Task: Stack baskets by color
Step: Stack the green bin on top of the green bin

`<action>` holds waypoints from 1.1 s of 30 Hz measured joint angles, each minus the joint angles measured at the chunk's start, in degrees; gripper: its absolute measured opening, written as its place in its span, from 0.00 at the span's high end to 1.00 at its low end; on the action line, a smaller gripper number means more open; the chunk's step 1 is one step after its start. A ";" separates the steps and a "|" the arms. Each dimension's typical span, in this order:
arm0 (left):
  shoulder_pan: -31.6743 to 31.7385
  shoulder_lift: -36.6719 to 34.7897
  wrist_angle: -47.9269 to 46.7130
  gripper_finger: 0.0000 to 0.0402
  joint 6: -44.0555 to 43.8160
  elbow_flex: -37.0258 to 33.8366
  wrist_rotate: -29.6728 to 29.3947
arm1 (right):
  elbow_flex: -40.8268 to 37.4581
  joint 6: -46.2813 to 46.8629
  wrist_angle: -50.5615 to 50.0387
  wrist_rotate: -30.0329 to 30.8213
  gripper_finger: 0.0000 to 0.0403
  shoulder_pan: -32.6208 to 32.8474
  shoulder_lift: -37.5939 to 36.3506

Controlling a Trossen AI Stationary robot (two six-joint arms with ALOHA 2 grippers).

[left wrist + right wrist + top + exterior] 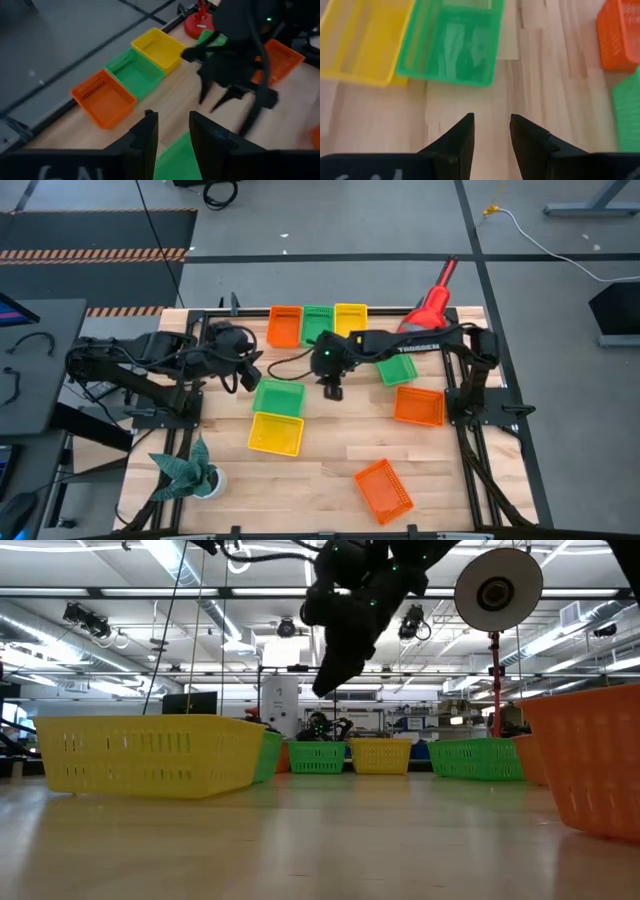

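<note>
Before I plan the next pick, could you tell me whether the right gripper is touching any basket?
Apart. In the right wrist view the right gripper is open with only bare table between its fingers; the green basket lies well beyond them.

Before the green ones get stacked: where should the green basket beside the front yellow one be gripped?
Probably by one rim wall of the green basket, from straight above. It sits upright and open-topped; its yellow neighbour crowds the near wall, so a side away from it looks easier for the right gripper.
</note>
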 joint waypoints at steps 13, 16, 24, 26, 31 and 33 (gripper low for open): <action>2.48 -0.01 -12.68 0.71 -10.29 0.00 3.49 | 2.14 -14.57 1.50 -1.88 0.68 9.82 -0.44; 2.47 -0.02 -12.66 0.71 -10.26 0.00 6.71 | 2.10 -16.74 1.79 -1.61 0.68 10.31 1.53; 2.40 -0.02 -12.46 0.71 -10.31 0.00 12.72 | 2.10 -25.48 7.97 -3.84 0.67 9.03 6.05; 2.40 -0.02 -12.46 0.71 -10.31 0.00 14.22 | 2.10 -27.86 10.15 -4.51 0.67 8.58 7.62; 2.40 -0.02 -11.01 0.71 -10.33 -0.02 15.98 | 2.10 -36.94 12.57 -2.63 0.63 7.80 11.32; 2.40 -0.02 -10.11 0.71 -10.33 -0.02 15.95 | 2.10 -40.33 12.19 -1.44 0.63 7.59 12.46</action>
